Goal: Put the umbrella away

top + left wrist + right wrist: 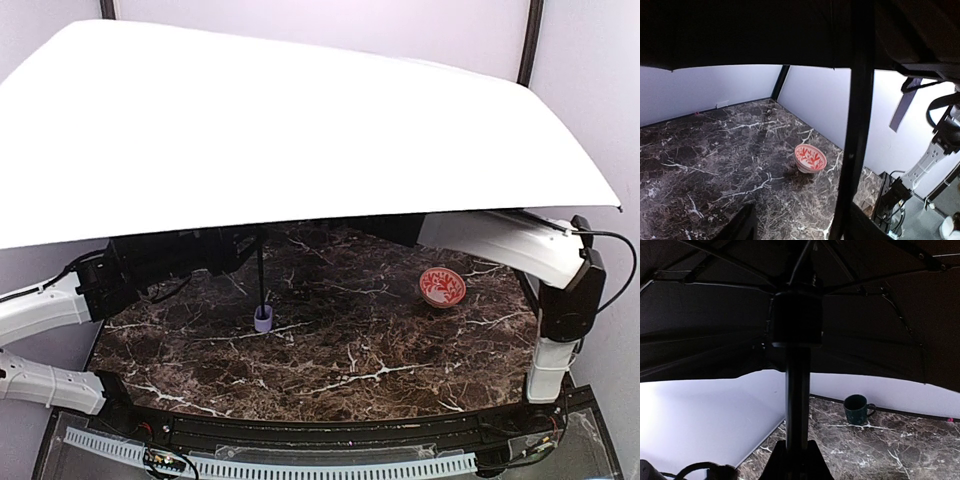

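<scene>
The umbrella [300, 130] stands open, its white canopy covering the back of the table in the top view. Its thin black shaft [262, 275] runs down to the small lavender handle [263, 318], which hangs above the marble. Both arms reach in under the canopy, and the right one's jaws are hidden in the top view. In the right wrist view my right gripper [797, 452] is shut on the shaft [797, 395], just below the runner [795, 315]. My left gripper [800, 230] is open; the shaft [855, 125] passes just inside its right finger [867, 225].
A red-patterned bowl [441, 286] sits on the table's right side, also in the left wrist view as bowl [810, 157]. A dark green mug [857, 409] stands by the back wall. Pale walls close in the table.
</scene>
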